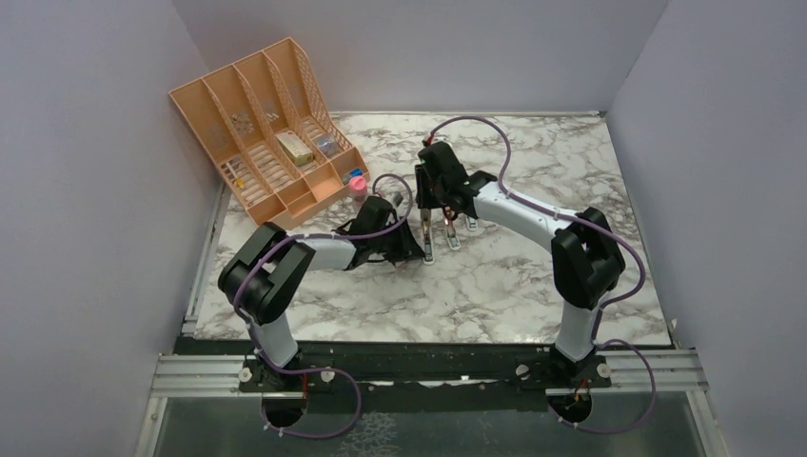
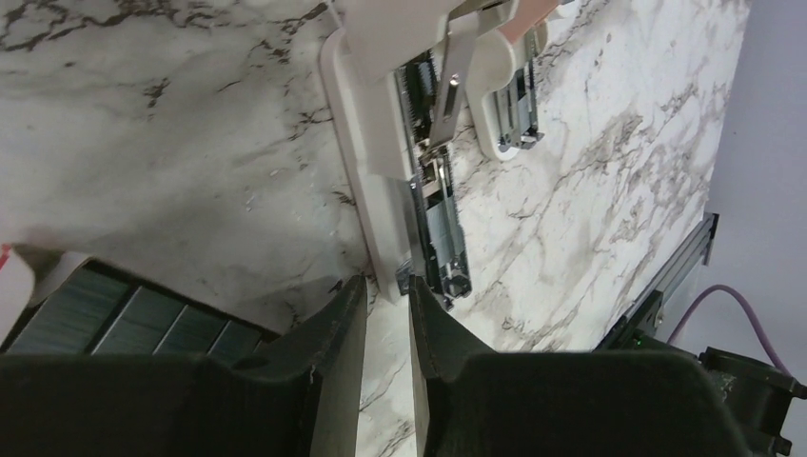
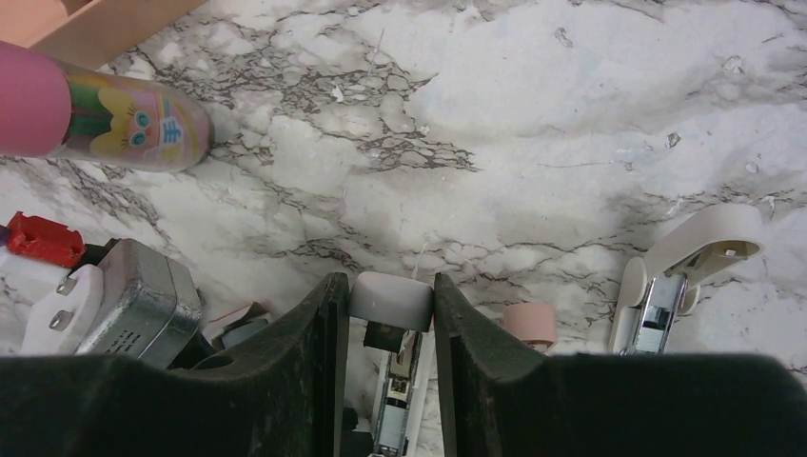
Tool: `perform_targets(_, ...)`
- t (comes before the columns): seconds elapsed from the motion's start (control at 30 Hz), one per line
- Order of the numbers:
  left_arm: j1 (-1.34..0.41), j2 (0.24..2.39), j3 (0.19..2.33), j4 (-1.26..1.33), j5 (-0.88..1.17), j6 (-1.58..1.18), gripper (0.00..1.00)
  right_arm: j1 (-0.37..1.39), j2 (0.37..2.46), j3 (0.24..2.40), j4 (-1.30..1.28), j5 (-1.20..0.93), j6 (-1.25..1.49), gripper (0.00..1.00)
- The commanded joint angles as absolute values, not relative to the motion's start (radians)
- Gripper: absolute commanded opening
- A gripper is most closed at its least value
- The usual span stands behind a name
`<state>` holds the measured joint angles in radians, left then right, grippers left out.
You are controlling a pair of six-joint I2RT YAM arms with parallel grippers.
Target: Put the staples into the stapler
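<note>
The stapler (image 2: 381, 171) lies on the marble with its white base towards me and its metal channel (image 2: 442, 228) uncovered; a grey strip shows inside the channel. Its lid (image 3: 390, 297) is raised, and my right gripper (image 3: 388, 286) is shut on the lid's rounded end. My left gripper (image 2: 387, 286) stands at the near end of the base, jaws a narrow gap apart with that end between their tips. The staples (image 2: 124, 319) lie as grey strips in a flat tray just left of that gripper. From above, both grippers (image 1: 416, 249) (image 1: 440, 214) meet over the stapler (image 1: 430, 238).
A second white stapler (image 3: 680, 276) (image 2: 514, 95) lies open just right of the first. A pink-capped bottle (image 3: 124, 119) (image 1: 359, 186) stands at the back left, beside a peach desk organizer (image 1: 266, 124). A red sleeve (image 3: 38, 238) lies left.
</note>
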<state>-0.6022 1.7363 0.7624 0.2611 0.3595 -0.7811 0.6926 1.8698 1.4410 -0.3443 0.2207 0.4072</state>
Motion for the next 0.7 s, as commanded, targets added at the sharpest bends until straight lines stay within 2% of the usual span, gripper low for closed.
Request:
perform_targets(0.0,-0.615,1.764,0.8,0.307,0.4,-0.775,0.23,0.694,1.825,1.419,-0.324,0.19,0.429,0.32)
perform_targets(0.1,-0.618,1.775,0.799,0.311,0.395,-0.782,0.21,0.694,1.822,1.412,-0.325,0.186,0.434,0.32)
perform_targets(0.27,-0.62,1.787,0.77,0.311,0.373,-0.803,0.09,0.694,1.81,1.4,-0.33,0.176,0.437,0.31)
perform_targets(0.4,-0.62,1.795,0.747,0.311,0.352,-0.813,0.04,0.695,1.796,1.381,-0.342,0.152,0.437,0.31)
perform_targets(0.67,-0.62,1.811,0.733,0.31,0.335,-0.83,0.01,0.694,1.787,1.381,-0.45,0.045,0.444,0.3)
